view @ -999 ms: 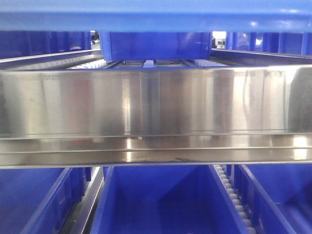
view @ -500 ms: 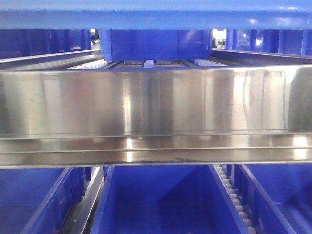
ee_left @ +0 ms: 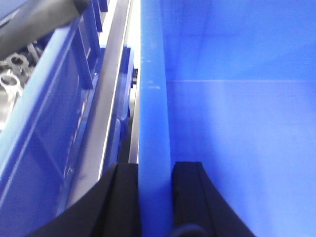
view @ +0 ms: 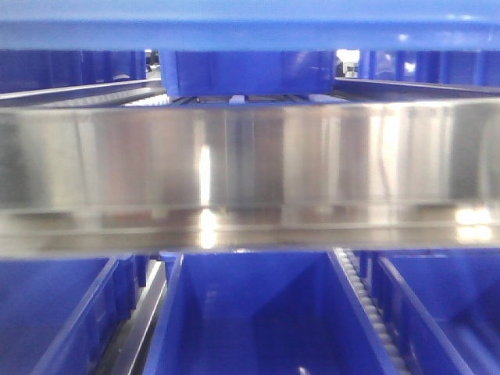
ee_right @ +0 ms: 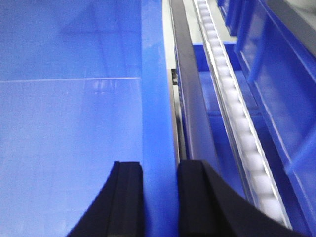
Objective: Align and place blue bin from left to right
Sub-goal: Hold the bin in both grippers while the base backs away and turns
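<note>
Grip: left claw (ee_left: 154, 170), right claw (ee_right: 160, 168) pinch blue bin (ee_left: 153, 98) rim | beside: steel rail (ee_left: 111, 98), roller track (ee_right: 232, 98)

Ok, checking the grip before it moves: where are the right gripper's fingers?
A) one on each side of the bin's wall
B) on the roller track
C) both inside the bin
A: in the right wrist view the right gripper straddles the bin wall, one black finger against each face.

Black, curved end effector fingers (ee_left: 186, 192)
</note>
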Motion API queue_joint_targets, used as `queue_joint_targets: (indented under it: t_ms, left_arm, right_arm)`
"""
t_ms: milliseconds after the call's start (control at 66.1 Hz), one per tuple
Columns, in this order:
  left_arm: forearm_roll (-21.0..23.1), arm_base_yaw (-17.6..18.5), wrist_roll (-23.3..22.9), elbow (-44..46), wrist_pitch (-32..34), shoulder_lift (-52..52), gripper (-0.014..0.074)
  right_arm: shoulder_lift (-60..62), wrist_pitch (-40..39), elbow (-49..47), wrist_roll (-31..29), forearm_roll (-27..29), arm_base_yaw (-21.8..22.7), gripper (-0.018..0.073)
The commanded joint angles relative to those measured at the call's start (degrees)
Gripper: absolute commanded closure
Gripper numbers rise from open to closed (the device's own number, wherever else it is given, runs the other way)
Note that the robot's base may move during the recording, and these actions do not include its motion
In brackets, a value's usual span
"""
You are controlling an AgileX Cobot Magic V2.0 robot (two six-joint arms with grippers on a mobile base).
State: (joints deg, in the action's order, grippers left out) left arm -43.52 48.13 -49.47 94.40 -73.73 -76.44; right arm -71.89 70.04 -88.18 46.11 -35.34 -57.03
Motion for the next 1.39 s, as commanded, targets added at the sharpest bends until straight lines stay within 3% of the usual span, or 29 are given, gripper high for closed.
queue_joint_targets:
  t_ms: [0, 1378]
  left_arm:
    - [0.8, 1.1, -0.1, 0.6, 7.4, 0.5, 0.0707]
    - [0.8, 1.1, -0.1, 0.6, 7.4, 0.5, 0.0707]
  right_arm:
    - [0.5, -8.0, -0.6, 0.3, -0.5, -0.8, 0.0629]
    - [0.5, -8.0, -0.6, 0.3, -0.5, -0.8, 0.0629]
